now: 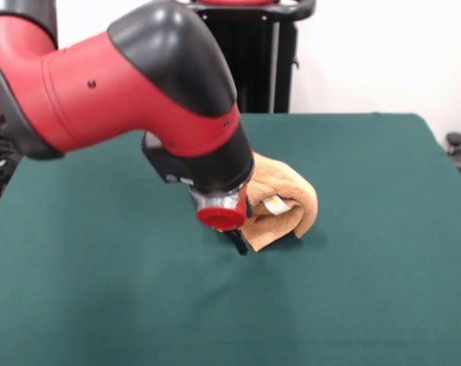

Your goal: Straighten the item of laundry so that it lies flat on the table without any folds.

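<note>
The orange-tan towel (290,200) lies bunched and folded over itself near the middle of the dark green table (368,274). Its small white tag with yellow print (275,204) shows on the side facing the camera. My red and black arm comes in from the upper left, and its wrist covers the towel's left part. My gripper (240,244) is down at the towel's lower left edge, close to the table top. Only a dark tip shows below the red wrist cap, so its state is hidden.
A black stand (253,53) rises behind the table's far edge. A dark object (456,142) sits beyond the table's right edge. Bare green cloth stretches in front of and to the right of the towel.
</note>
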